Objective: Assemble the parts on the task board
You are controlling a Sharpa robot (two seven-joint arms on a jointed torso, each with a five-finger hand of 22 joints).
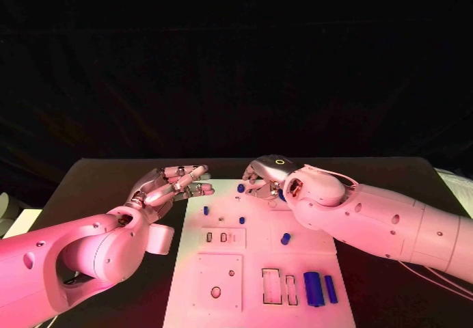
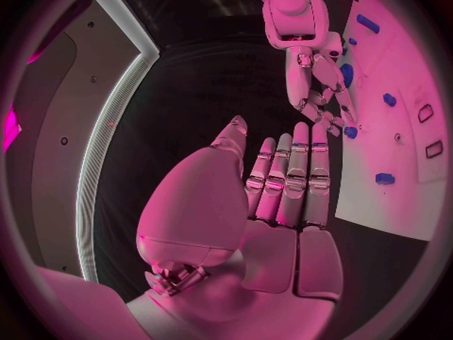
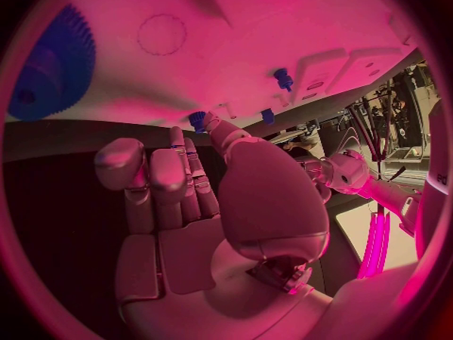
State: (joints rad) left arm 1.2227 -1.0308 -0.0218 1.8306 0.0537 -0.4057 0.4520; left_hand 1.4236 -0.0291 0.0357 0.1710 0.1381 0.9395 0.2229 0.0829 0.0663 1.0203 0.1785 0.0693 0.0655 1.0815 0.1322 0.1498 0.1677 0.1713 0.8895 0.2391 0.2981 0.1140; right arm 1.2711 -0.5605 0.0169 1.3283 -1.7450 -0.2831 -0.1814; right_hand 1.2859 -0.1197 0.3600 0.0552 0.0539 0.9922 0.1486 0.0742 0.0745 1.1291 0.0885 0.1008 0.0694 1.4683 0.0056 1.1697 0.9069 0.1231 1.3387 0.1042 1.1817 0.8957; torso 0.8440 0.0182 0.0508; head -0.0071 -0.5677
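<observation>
Robotics lab: black draped table, dark backdrop, white task board, equipment racks behind

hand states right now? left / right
Left hand: open, fingers straight, holding nothing.
Right hand: fingertip by a small blue part at the task board edge; grip cannot be told.

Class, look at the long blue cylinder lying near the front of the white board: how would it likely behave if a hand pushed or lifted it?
The long blue cylinder lies on its rounded side, so a sideways push would probably roll it. It looks rigid and small, likely light. Its smooth surface might slip between metal fingers.
</observation>
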